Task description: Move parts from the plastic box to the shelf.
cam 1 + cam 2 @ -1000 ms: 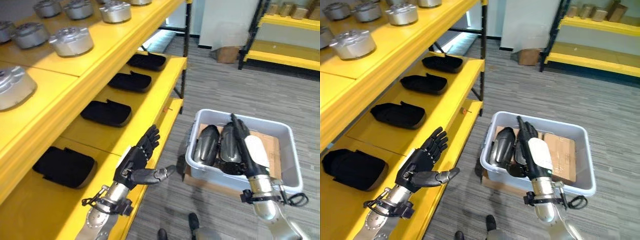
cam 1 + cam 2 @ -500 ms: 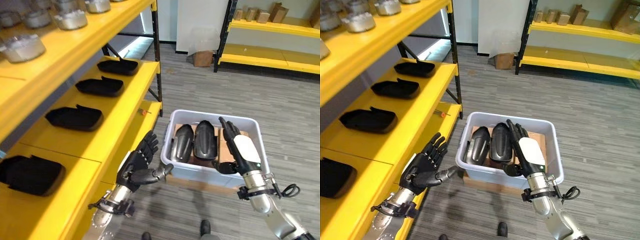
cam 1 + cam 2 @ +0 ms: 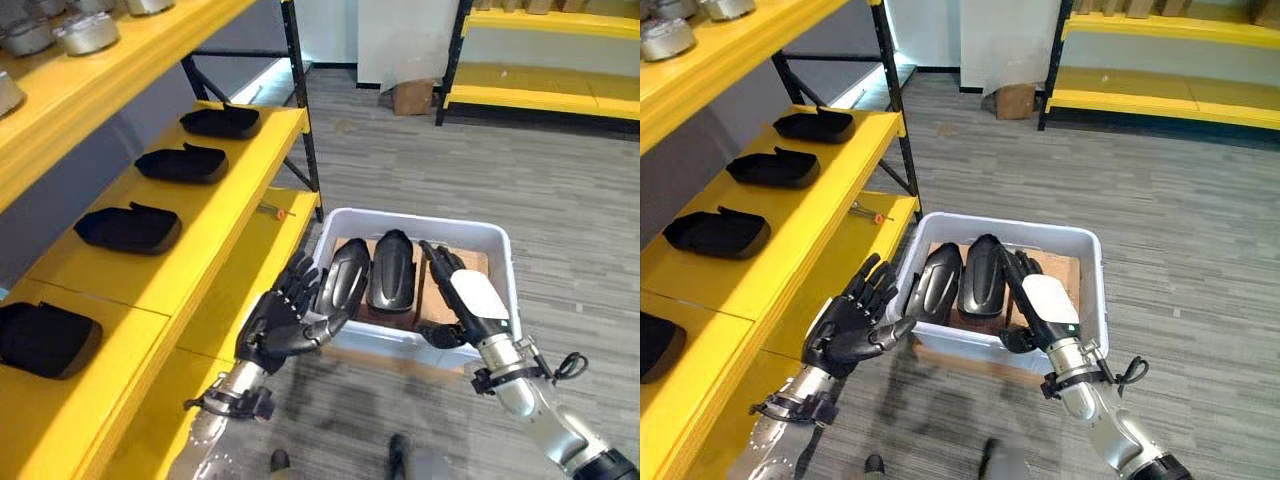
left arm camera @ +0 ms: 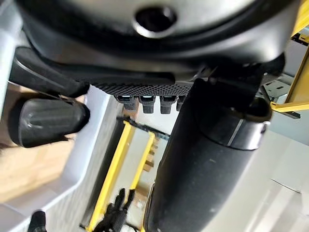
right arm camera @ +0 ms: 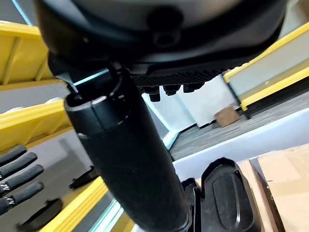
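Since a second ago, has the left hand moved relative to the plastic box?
Yes. The left hand has closed in on the plastic box, from beside the shelf to its near-left corner.

Both eye views look down from head height, sharing the plastic box (image 3: pixel 411 283) on the floor and the yellow shelf (image 3: pixel 180 215) to the left. Each wrist cam sits super close behind its own robot hand, peeking past it toward the box.

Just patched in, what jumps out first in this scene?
The white plastic box on the floor holds two glossy black parts standing side by side. Both open hands flank it: the left hand outside its near corner, the right hand over its cardboard liner. To the left, yellow shelves carry black parts.
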You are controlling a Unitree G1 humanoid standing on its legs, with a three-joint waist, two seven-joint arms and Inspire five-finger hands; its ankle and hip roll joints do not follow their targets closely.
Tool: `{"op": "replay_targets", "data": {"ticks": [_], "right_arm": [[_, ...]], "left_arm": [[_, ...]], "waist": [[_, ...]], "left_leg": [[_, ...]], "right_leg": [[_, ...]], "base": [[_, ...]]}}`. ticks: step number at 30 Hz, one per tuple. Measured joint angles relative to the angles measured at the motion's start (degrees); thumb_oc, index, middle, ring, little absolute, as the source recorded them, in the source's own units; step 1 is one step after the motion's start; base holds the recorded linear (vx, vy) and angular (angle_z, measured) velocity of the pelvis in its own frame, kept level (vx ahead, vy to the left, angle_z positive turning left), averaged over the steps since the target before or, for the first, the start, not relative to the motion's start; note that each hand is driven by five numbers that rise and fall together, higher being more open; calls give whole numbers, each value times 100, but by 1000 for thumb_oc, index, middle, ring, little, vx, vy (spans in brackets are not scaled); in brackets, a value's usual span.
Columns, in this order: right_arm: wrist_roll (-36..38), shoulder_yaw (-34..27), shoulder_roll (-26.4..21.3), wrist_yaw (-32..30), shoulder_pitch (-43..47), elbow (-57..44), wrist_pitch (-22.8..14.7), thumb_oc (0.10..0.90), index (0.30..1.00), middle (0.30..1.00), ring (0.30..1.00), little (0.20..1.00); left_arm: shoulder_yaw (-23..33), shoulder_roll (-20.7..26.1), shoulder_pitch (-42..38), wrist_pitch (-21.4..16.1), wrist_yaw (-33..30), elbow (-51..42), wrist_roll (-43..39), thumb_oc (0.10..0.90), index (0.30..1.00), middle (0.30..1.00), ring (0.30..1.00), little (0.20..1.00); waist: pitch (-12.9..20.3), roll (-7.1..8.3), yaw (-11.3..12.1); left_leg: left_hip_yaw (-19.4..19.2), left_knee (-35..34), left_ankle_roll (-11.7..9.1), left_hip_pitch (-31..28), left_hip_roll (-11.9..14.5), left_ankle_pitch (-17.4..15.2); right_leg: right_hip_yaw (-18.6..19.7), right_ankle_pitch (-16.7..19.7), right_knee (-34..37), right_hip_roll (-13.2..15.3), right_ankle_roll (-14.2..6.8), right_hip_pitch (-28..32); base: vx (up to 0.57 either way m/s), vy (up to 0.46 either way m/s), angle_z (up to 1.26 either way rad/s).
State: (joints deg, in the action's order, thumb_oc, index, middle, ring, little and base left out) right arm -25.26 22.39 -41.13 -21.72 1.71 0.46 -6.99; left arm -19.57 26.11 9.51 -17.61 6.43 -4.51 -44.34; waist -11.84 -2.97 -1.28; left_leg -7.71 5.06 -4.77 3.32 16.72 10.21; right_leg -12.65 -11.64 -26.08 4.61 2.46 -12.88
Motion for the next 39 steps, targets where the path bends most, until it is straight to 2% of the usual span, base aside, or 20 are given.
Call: {"op": "replay_targets", "data": {"ticks": [1,2,3,5,7,9,10,11,12,13,14,15,16,17,20,21,22,27,34,39], "right_arm": [[-41,7,75,0,12,32,3,900,1000,1000,1000,1000],[-104,18,101,-1,23,40,-16,900,1000,1000,1000,1000],[-171,55,150,-1,52,47,-29,900,1000,1000,1000,1000],[-175,241,216,-8,268,44,-41,900,1000,1000,1000,1000],[-173,261,267,-11,292,-14,-45,900,1000,1000,1000,1000],[-170,262,298,-11,279,-9,-45,900,1000,1000,1000,1000],[-171,264,305,-11,283,-7,-49,900,1000,1000,1000,1000],[-165,266,326,-5,325,108,-102,900,1000,1000,1000,1000],[-170,285,284,19,302,84,-159,900,1000,1000,1000,1000],[-170,242,328,12,233,94,-147,900,1000,1000,1000,1000],[-171,140,330,10,179,110,-146,900,1000,1000,1000,1000],[-165,141,217,-3,163,92,-134,900,1000,1000,1000,1000],[-172,164,-8,-3,110,-52,-142,900,1000,1000,1000,1000],[-173,158,-148,-26,70,-63,-123,900,1000,1000,1000,1000],[-167,81,-151,-87,-36,5,84,900,1000,1000,1000,1000],[-171,43,-120,-130,-85,-18,113,900,1000,1000,1000,1000],[-178,42,-109,-136,-103,-36,120,900,1000,1000,1000,1000],[-189,45,325,-144,-75,-36,175,900,1000,1000,1000,1000],[-398,160,477,-241,637,-5,363,900,1000,1000,1000,1000],[-394,367,509,-243,976,215,381,900,1000,1000,1000,1000]], "left_arm": [[-56,5,-14,5,-2,55,1,900,1000,1000,1000,1000],[-101,-18,1,4,-2,70,11,900,1000,1000,1000,1000],[-175,-37,23,5,-3,80,25,900,1000,1000,1000,1000],[-260,-32,11,1,13,32,53,900,1000,1000,1000,1000],[-255,-20,-122,-4,238,-11,17,900,1000,1000,1000,1000],[-243,15,-228,-50,434,-33,10,900,1000,1000,1000,1000],[-244,32,-242,-71,494,-66,9,900,1000,1000,1000,1000],[-286,4,-230,-98,525,-62,19,900,1000,1000,1000,1000],[-266,8,-183,-122,525,-70,20,900,1000,1000,1000,1000],[-278,6,-216,-120,537,-34,16,900,1000,1000,1000,1000],[-309,-69,-325,-118,556,42,-7,900,1000,1000,1000,1000],[-293,-184,-339,-129,579,59,-23,900,1000,1000,1000,1000],[-247,-238,-356,-168,664,11,-81,900,1000,1000,1000,1000],[-254,-311,-506,-175,759,109,-119,900,1000,1000,1000,1000],[-328,-294,-573,-165,833,-71,-224,900,1000,1000,1000,1000],[-327,-262,-585,-165,873,-134,-226,900,1000,1000,1000,1000],[-300,-227,-495,-165,880,-228,-255,900,1000,1000,1000,1000],[-266,79,-350,-149,756,-227,-263,900,1000,1000,1000,1000],[-276,226,-271,-145,740,-231,-260,900,1000,1000,1000,1000],[-292,210,-289,-156,591,-233,-261,900,1000,1000,1000,1000]], "waist": [[-72,128,6],[-104,170,6],[-117,195,-1],[-122,184,2],[-153,177,-19],[-272,383,-18],[-339,492,21],[-409,434,168],[-398,414,197],[-422,394,-3],[-508,218,-84],[-533,-32,-160],[-540,-122,-221],[-496,-236,-303],[-400,-248,-347],[-357,-285,-342],[-338,-284,-319],[-252,26,-54],[-218,-15,169],[-223,-42,174]], "left_leg": [[-135,-76,-16,96,-86,678],[-226,147,-9,210,-135,553],[-219,286,-23,224,-269,228],[347,-348,-96,-123,-821,-320],[315,-784,-93,-257,-972,-333],[427,-882,-265,-97,-985,-201],[625,-998,-342,28,-994,-85],[928,-995,-294,129,-818,-34],[768,-965,-317,30,-698,-29],[598,-938,-226,56,-791,-50],[658,-804,-84,59,-846,-169],[827,-726,4,88,-708,-213],[882,-608,-178,61,-565,-251],[790,-647,-101,-53,-450,-303],[584,-640,-57,-177,-729,-329],[520,-658,29,-179,-852,-264],[466,-678,274,-275,-1033,-68],[395,-817,337,-373,-1301,-153],[504,-957,413,-205,-1488,-248],[504,-957,454,91,-1518,-164]], "right_leg": [[-29,73,210,106,113,69],[-84,188,392,117,40,152],[-87,308,672,60,-82,268],[190,748,1373,-194,-102,553],[227,1082,2071,-426,-119,947],[452,1186,2401,-509,-212,1195],[544,1136,2453,-501,-423,1215],[378,685,2136,-500,-646,1106],[314,1103,2285,-581,98,1235],[239,1046,2383,-544,-388,1390],[-78,512,1855,-379,-1671,1251],[111,443,1210,-408,-886,970],[802,333,588,-207,-19,751],[697,197,770,-74,-236,954],[571,483,1410,-137,-146,1363],[517,553,1558,-173,-173,1461],[438,564,1708,-240,-215,1571],[452,524,1903,-18,-449,1733],[409,763,2375,106,-667,1765],[403,969,2573,121,-693,1557]], "base": [[60,-54,66],[83,15,35],[103,60,14],[101,81,-23],[114,107,-29],[140,140,-17],[114,136,-66],[160,191,-126],[123,146,-102],[155,161,-49],[119,117,-2],[140,139,-26],[122,126,-28],[111,116,-7],[142,127,5],[120,87,26],[85,59,33],[83,62,17],[-7,57,11],[-71,78,0]]}}
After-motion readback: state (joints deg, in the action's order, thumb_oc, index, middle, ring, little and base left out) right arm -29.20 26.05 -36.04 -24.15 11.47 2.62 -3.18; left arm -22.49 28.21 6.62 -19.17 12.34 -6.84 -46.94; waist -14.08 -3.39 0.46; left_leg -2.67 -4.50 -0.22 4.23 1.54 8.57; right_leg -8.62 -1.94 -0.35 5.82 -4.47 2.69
